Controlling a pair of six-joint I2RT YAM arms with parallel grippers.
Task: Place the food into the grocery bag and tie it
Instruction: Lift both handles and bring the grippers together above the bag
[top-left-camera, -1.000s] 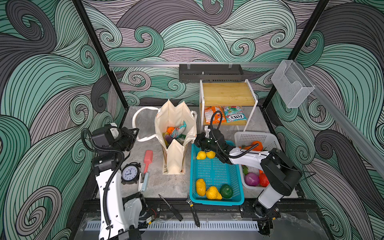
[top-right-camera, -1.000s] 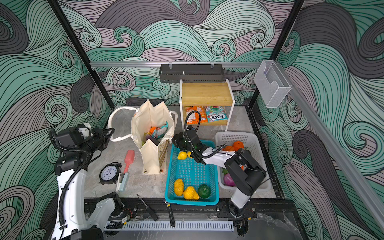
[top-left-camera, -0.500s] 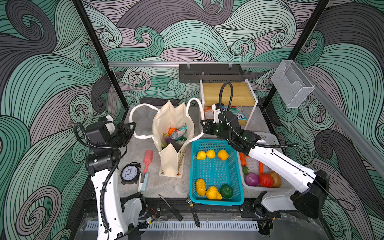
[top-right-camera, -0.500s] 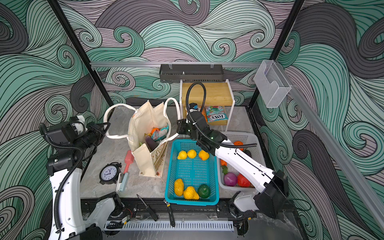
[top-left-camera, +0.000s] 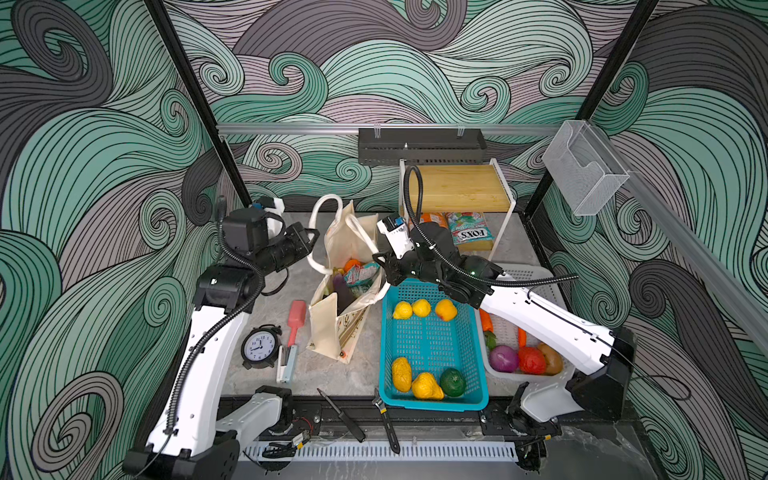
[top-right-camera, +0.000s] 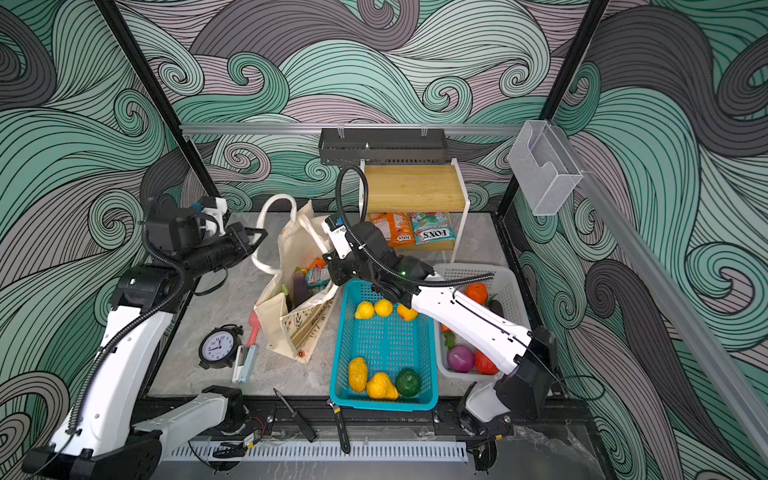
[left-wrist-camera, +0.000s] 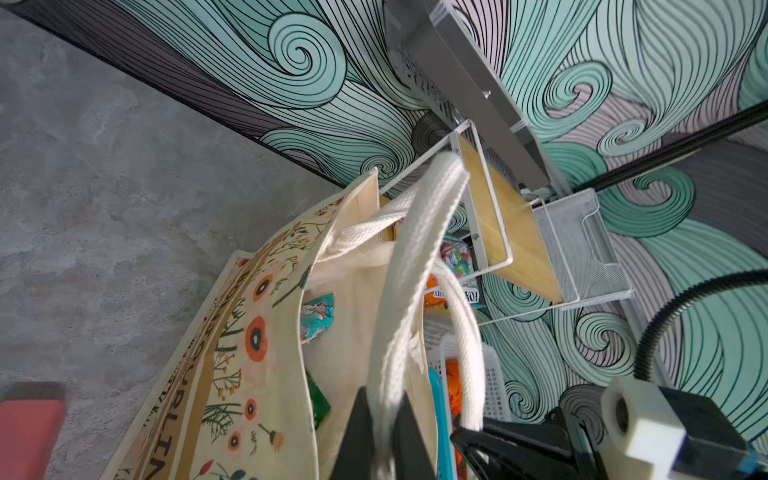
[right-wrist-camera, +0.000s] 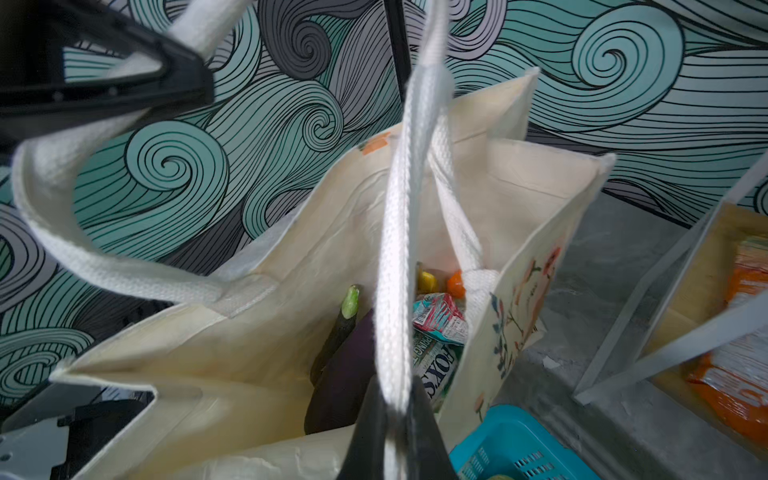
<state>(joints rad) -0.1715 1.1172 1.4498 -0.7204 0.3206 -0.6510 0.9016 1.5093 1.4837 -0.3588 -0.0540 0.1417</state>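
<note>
Lying nearest on the black front rail are a knife (top-left-camera: 340, 414) and a wrench (top-left-camera: 386, 422). Just behind them, a teal basket (top-left-camera: 432, 345) sits on the grey table (top-left-camera: 332, 376). It has yellow fruit (top-left-camera: 426, 385) and a green pepper (top-left-camera: 453, 381) at its near end and three more yellow-orange pieces at the far end. A clock (top-left-camera: 259, 347) and a pink spatula (top-left-camera: 296, 316) lie on the table's left side.

The bag (top-left-camera: 328, 328) stands upright between the spatula and the teal basket, just beside the basket, with its mouth spread open. The right wrist view shows an eggplant (right-wrist-camera: 345, 374) inside, and a teal-red packet (right-wrist-camera: 440, 318) over a green packet (right-wrist-camera: 440, 365). A banana (right-wrist-camera: 428, 282) and an orange (right-wrist-camera: 456, 284) lie deeper in.

The left gripper (top-left-camera: 312, 237) reaches in from the left above the table. Its jaws are closed tight on the left handle (left-wrist-camera: 430, 224), and the strap is pinched between the black fingers (left-wrist-camera: 357, 436). The right gripper (top-left-camera: 382, 268) hangs over the bag's right edge, by the teal basket's far corner. Its jaws are clamped on the right handle (right-wrist-camera: 399, 249), and the strap runs up taut from the bag. The grippers are apart, with the bag mouth between them.

A white basket (top-left-camera: 528, 276) right of the teal one holds an onion (top-left-camera: 503, 358) and a tomato (top-left-camera: 532, 360), partly under the right arm. Farther back is a shelf (top-left-camera: 457, 191) with a wooden top and snack packets (top-left-camera: 473, 232) beneath it. A black tray (top-left-camera: 419, 145) hangs on the back wall, and a clear bin (top-left-camera: 582, 174) is on the right rail.
</note>
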